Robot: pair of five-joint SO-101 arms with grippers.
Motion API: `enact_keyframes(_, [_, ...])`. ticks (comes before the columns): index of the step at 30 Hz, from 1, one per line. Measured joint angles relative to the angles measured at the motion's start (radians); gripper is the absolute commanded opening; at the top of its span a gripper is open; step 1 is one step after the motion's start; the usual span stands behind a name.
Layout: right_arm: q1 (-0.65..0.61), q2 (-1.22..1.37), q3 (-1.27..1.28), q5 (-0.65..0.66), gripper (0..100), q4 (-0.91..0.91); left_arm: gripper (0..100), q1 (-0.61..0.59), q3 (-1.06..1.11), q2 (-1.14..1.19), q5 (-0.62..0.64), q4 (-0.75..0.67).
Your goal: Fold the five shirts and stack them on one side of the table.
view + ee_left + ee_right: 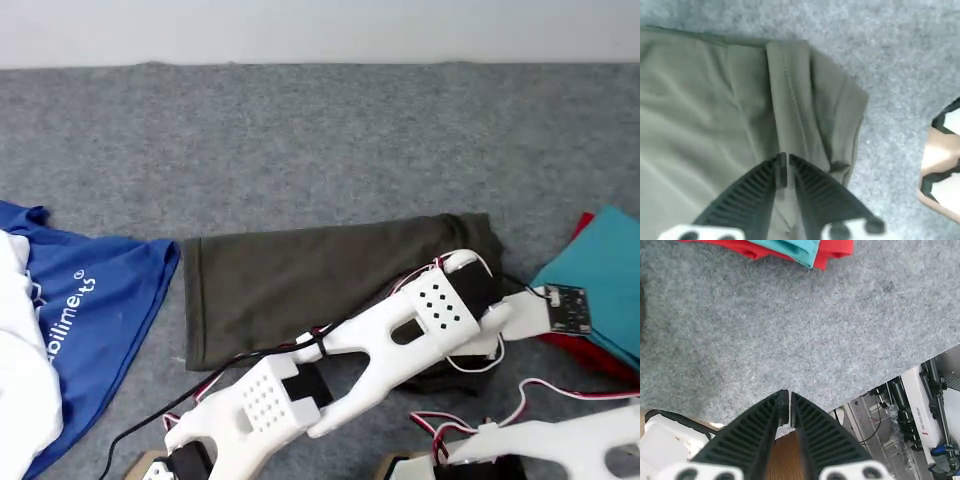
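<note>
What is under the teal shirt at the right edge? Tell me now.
A red shirt lies under the teal shirt, its edges poking out. Most of it is covered, so anything further beneath is hidden.

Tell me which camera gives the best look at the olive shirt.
The high view: the olive shirt lies folded in near-full outline, the left arm crossing one end. The left wrist view gives that end up close. The right wrist view catches at most a dark sliver at its edge.
</note>
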Motion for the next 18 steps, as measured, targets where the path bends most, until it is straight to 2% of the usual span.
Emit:
enact_keyframes(8, [0.000,0.000,0.000,0.000,0.9,0.000,14,0.000,0.000,0.107,-0.002,0.000])
enact_keyframes(14, [0.000,0.000,0.000,0.000,0.9,0.000,2,0.000,0.000,0.164,-0.002,-0.002])
enact_keyframes(18, [0.000,0.000,0.015,0.000,0.9,0.000,2,0.000,-0.015,0.166,-0.002,-0.002])
